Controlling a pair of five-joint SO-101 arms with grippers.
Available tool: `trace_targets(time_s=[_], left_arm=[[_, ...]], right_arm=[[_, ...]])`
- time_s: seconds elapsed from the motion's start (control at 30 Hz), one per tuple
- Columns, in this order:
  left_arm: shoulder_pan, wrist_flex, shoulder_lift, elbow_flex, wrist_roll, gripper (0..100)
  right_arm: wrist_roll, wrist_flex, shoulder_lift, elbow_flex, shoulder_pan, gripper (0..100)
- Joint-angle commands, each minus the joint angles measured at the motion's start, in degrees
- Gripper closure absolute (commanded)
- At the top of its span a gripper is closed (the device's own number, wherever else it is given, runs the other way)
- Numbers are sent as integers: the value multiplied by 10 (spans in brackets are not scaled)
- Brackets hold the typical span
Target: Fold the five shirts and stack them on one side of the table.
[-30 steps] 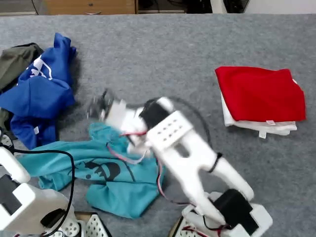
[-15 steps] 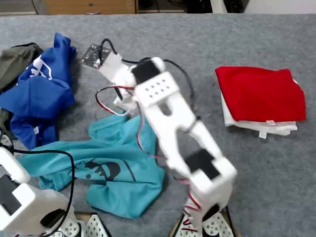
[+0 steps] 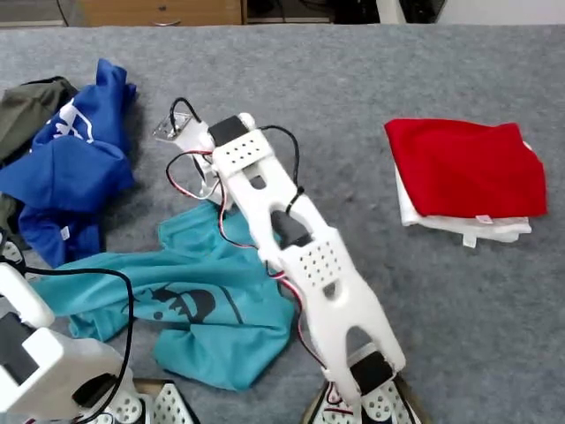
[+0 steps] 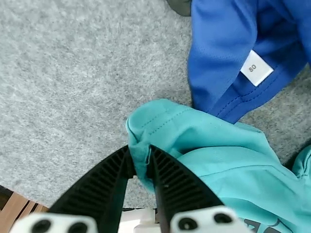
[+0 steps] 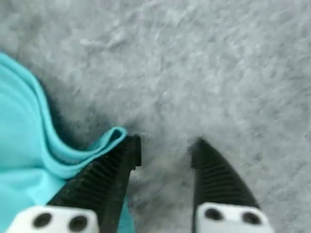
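Basically, on the grey felt-covered table (image 3: 371, 97) two shirts look done and three remain. The crumpled teal shirt with a dark graphic (image 3: 203, 309) lies bunched at the near left, and the rumpled blue shirt (image 3: 71, 168) sits at the far left. The folded red shirt (image 3: 468, 168) is on the right. The dark olive shirt (image 3: 26, 106) pokes out from under the blue one, and the folded white shirt (image 3: 468, 231) lies beneath the red one. Step in hand, as I judge it, is spreading the teal one flat before folding. The left gripper (image 4: 140, 153) is clamped on a fold of the teal shirt's left edge, just beside the blue cloth. The right gripper (image 5: 165, 145) is empty with jaws apart over bare felt, one finger just beside the teal shirt's far edge. The next move likely calls for the right gripper to shift onto that edge and pinch it, then for both arms to draw apart and flatten the cloth. Hard to make out: in the high view the right arm's own wrist covers its fingertips. The olive shirt is mostly buried and cut off at the left, and the white shirt shows as a thin rim. I cannot tell whether each grabbed edge is sleeve, hem or collar.
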Motion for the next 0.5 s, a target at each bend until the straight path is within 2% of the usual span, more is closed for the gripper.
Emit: trace_targets(time_s=[0.0, 0.17, 0.37, 0.47], left_arm=[[3, 3, -3, -3, -3, 981], [2, 3, -3, -3, -3, 981], [0, 3, -3, -3, -3, 981], [-12, 3, -3, -3, -4, 981]], right_arm=[[0, 55, 38, -153, -61, 943], [-1, 120, 62, -298, -102, 923], [-1, 119, 61, -264, -101, 923], [-3, 120, 49, -263, -69, 923]])
